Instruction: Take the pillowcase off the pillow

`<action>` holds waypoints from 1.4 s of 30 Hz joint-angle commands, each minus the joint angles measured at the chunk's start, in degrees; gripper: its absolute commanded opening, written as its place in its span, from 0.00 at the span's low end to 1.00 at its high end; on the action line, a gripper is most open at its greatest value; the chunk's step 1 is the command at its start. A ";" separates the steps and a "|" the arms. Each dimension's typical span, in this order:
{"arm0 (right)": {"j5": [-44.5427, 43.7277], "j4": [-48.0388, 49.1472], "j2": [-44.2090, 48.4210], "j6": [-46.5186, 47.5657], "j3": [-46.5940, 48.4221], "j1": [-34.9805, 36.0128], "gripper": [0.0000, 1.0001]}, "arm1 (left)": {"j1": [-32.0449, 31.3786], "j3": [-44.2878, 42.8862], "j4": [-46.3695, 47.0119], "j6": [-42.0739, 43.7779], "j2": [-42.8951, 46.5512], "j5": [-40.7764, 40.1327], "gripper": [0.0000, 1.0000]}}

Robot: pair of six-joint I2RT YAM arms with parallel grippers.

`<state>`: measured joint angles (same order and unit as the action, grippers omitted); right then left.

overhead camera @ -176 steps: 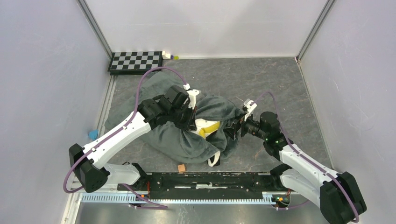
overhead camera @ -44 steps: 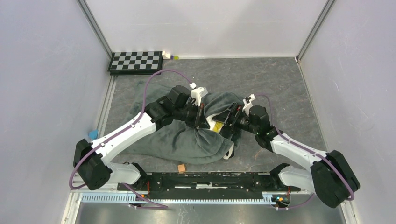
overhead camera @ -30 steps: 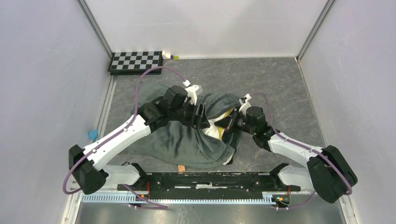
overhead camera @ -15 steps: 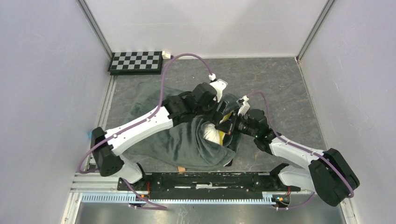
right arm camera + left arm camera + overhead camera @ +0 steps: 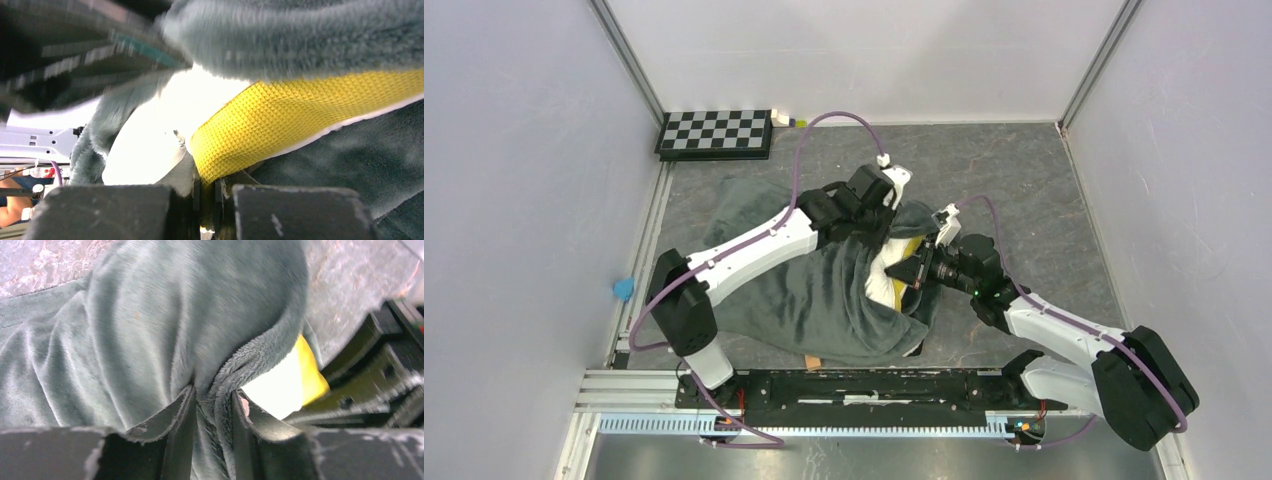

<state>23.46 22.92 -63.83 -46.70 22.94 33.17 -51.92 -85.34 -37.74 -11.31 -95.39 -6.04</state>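
Note:
The dark grey-green pillowcase (image 5: 804, 290) lies crumpled mid-table with its mouth facing right. The white pillow (image 5: 882, 285) pokes out of that mouth, its yellow edge (image 5: 310, 372) showing. My left gripper (image 5: 212, 405) is closing on the plush rim of the pillowcase (image 5: 150, 330), just above the pillow (image 5: 272, 385); from above, the left gripper (image 5: 879, 228) sits over the opening. My right gripper (image 5: 206, 187) is shut on the pillow's yellow waffle edge (image 5: 280, 120), with pillowcase fabric (image 5: 300, 40) draped over it. In the top view the right gripper (image 5: 906, 270) meets the pillow from the right.
A checkerboard (image 5: 715, 131) lies at the back left, with a small yellow-green object (image 5: 796, 122) beside it. A small orange block (image 5: 812, 361) sits by the front rail (image 5: 854, 385). A blue item (image 5: 623, 289) rests at the left wall. White walls enclose the table.
My left arm swung right, over the pillowcase mouth, and its jaws are closing onto the fabric rim. My right gripper took hold of the pillow edge, barely moving.

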 commanded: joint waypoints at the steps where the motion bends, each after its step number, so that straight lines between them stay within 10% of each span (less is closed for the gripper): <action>1: 2.70 5.49 1.88 1.41 -0.86 0.27 0.00 | 6.30 -4.55 7.44 -2.59 -3.81 3.11 0.34; 11: 4.56 3.92 4.43 3.02 0.20 0.63 0.00 | 10.96 -21.00 1.53 -3.98 -22.31 -3.63 0.14; 21: -24.27 -22.77 12.29 19.99 14.65 0.49 0.00 | 18.96 10.95 12.38 -7.08 -9.83 -11.14 0.04; 26: -34.22 -26.26 13.80 21.13 16.45 0.32 0.00 | 23.97 10.82 7.90 -6.37 -9.92 -9.00 0.04; 33: -29.58 -19.64 6.16 16.54 17.11 0.25 0.00 | 22.55 16.53 16.75 -7.55 5.64 5.04 0.31; 38: -27.72 -12.80 2.07 12.91 18.37 0.32 0.00 | 13.63 16.23 11.41 -9.60 16.61 -2.81 0.64; 42: -27.72 -11.10 -1.25 11.63 21.74 0.30 0.00 | 9.16 17.78 7.45 -11.54 22.31 -2.94 0.71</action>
<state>-2.17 0.67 -63.42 -32.77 38.02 33.87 -38.96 -68.53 -25.41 -19.46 -78.13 -6.98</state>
